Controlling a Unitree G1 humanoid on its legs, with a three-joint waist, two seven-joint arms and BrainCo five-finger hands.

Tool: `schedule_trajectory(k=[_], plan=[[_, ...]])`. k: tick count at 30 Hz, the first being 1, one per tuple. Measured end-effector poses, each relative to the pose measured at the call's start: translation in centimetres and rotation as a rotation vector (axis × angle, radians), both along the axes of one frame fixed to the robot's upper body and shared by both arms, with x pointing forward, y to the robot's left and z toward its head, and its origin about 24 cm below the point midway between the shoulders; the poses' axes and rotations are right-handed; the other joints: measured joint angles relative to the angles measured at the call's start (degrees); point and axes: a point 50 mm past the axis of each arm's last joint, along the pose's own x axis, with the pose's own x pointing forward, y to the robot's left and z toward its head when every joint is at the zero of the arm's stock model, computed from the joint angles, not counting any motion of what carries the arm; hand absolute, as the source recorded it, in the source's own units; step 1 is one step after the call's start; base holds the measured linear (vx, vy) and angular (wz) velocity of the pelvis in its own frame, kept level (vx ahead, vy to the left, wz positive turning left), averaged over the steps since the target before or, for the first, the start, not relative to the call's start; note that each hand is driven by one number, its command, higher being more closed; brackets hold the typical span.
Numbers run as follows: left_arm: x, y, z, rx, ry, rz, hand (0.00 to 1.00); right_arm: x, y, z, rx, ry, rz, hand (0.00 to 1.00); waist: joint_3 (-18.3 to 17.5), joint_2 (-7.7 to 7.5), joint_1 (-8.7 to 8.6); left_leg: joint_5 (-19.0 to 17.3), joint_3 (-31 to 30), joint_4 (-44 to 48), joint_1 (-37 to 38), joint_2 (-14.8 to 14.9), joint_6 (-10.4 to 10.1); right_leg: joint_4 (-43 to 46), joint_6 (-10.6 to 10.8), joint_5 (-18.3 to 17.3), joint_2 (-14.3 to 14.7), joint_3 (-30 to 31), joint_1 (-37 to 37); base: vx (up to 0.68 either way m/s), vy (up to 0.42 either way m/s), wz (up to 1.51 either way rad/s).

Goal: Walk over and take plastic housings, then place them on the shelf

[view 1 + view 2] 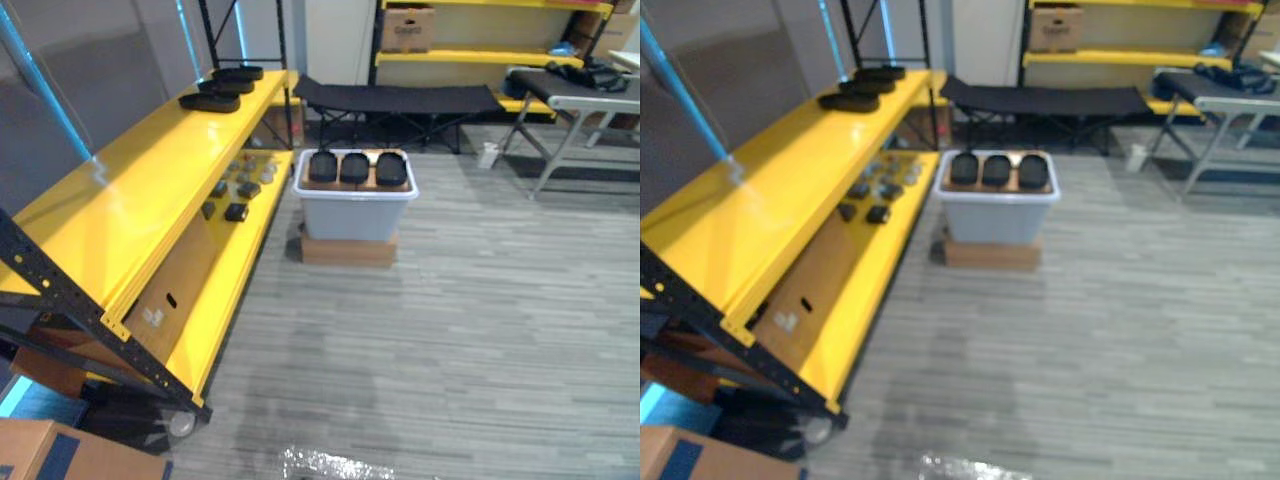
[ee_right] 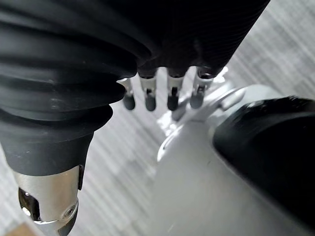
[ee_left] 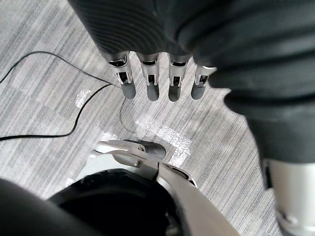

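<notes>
Three black housings (image 1: 354, 167) sit in a grey bin (image 1: 350, 220) well ahead, centred. Left hand (image 3: 152, 84) and right hand (image 2: 172, 97) hang relaxed, empty, neither nearer.

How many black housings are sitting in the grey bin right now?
3, side by side atop the grey plastic bin: left black oval plastic housing, middle housing, right housing. More may be hidden underneath.

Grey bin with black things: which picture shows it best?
The left eye view: the grey bin stands whole, three black housings in a row inside. The right eye view shows nearly the same. Both wrist views face the floor.
</notes>
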Motion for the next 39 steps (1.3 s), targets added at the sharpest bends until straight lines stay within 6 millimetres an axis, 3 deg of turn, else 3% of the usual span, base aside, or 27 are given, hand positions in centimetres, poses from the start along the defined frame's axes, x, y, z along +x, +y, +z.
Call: schedule_trajectory(k=[2, 11, 15, 22, 26, 30, 33, 36, 39], plan=[[-0.1, 0.1, 0.0, -0.002, 0.004, 0.004, 0.0, 0.6, 0.0, 0.0, -0.007, -0.018, 0.014, 0.0, 0.0, -0.04, 0.05, 0.6, 0.0, 0.0, 1.0, 0.0, 1.2, -0.4, 0.5, 0.4, 0.2, -0.2, 1.5, 0.16, -0.018, 0.03], [1.5, 0.4, 0.1, -0.015, -0.066, -0.009, 0.0, 5.1, 0.0, 0.5, -0.021, -0.133, 0.057, 0.0, 2.6, 0.0, -0.38, 0.7, 0.9, 0.0, 2.9, 0.6, 1.3, -1.2, 0.4, 0.4, 0.9, -1.4, 3.7, 0.07, -0.029, -0.01], [1.8, 0.2, 0.1, -0.026, -0.083, 0.012, 0.0, 5.5, -0.1, 0.6, -0.028, -0.146, 0.058, 0.0, 2.9, 0.39, -0.72, 0.7, 1.0, 0.0, 2.9, 0.6, 1.3, -1.3, 0.4, 0.4, 0.9, -1.4, 3.8, -0.06, -0.009, -0.02], [1.9, 0.2, 0.1, -0.035, -0.1, 0.009, 0.0, 5.2, -0.1, 0.6, -0.031, -0.163, 0.082, 0.0, 4.0, -0.33, -1.21, 0.5, 1.1, -0.1, 2.8, 0.6, 1.0, -1.4, 0.1, 0.2, 0.8, -1.5, 3.4, -0.12, 0.014, -0.03], [3.0, 0.3, 0.3, -0.013, -0.141, -0.042, 0.0, 5.4, 0.0, 0.7, -0.039, -0.186, 0.178, 0.0, 4.7, 0.06, -1.13, 0.4, 1.2, -0.1, 0.8, 0.6, 1.2, -1.4, 0.2, -0.1, 0.7, -1.4, 1.4, -0.12, 0.03, -0.03], [4.7, 0.5, 0.6, 0.03, -0.207, -0.019, 0.0, 7.2, -0.9, 1.3, -0.109, -0.248, 0.191, 0.0, 6.9, 0.15, -0.33, 0.4, 1.1, -0.1, -2.9, 0.2, 1.2, -2.0, 1.0, 0.4, 0.3, -1.3, -1.7, -0.03, 0.04, 0.03], [5.5, 1.0, 0.8, 0.049, -0.23, 0.061, 0.0, 8.5, -1.3, 1.8, -0.128, -0.316, 0.086, 0.0, 8.8, -1.45, 0.48, 0.4, 1.1, 0.0, -2.2, -0.4, 1.4, -1.4, 1.1, 1.6, -0.2, -1.0, -1.4, 0.11, 0.038, 0.05], [6.0, 1.2, 0.9, 0.04, -0.276, 0.099, 0.0, 9.5, -1.4, 2.2, -0.124, -0.362, 0.04, 0.0, 8.7, -2.0, 0.61, 0.4, 1.2, 0.2, -2.1, -0.8, 2.5, -1.3, 1.4, 1.9, -0.2, -0.6, -1.3, 0.2, 0.032, -0.02], [8.7, 0.7, 1.6, 0.044, -0.381, 0.056, 0.0, 10.5, -0.5, 2.3, -0.114, -0.39, 0.068, 0.0, 8.7, -1.95, 0.91, 0.4, 1.2, 0.3, -1.9, -0.6, 2.8, -1.3, 0.9, 2.3, 0.0, -0.1, -1.1, 0.17, 0.012, 0.0]])
